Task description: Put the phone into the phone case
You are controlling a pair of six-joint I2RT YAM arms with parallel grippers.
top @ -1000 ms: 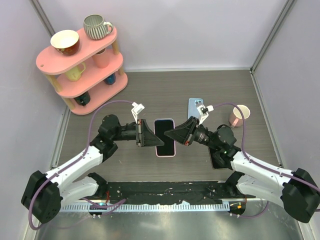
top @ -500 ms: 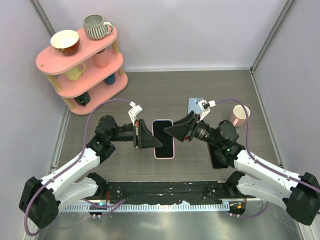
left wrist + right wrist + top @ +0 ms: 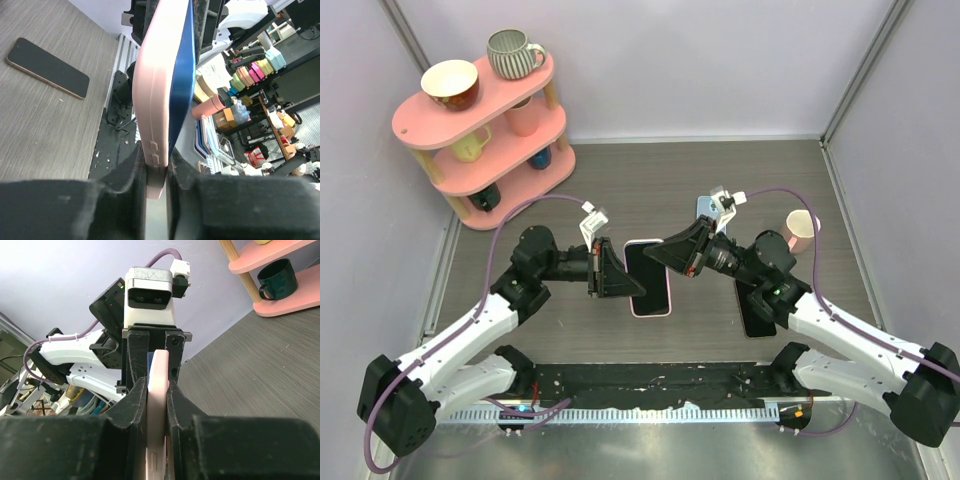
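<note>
The phone (image 3: 647, 272), dark screen up, lies in the pink phone case (image 3: 651, 312), held off the table at the centre between both arms. My left gripper (image 3: 617, 272) is shut on its left long edge and my right gripper (image 3: 670, 254) is shut on its right long edge. In the left wrist view the pink case (image 3: 157, 85) runs up from my left gripper (image 3: 156, 165), with the phone's blue side (image 3: 181, 75) showing along it. In the right wrist view my right gripper (image 3: 156, 390) clamps the pink case (image 3: 160, 375), and a blue sliver shows behind it.
A second dark phone (image 3: 760, 315) lies flat under the right arm, also seen as the dark phone (image 3: 47, 67) from the left wrist. A light blue case (image 3: 706, 208) and a pink mug (image 3: 800, 230) sit at right. A pink shelf (image 3: 485, 120) of mugs stands back left.
The right gripper opened briefly, shifted up along the case's edge, and shut on it again. The left gripper tightened its hold. The cased phone tilted slightly.
</note>
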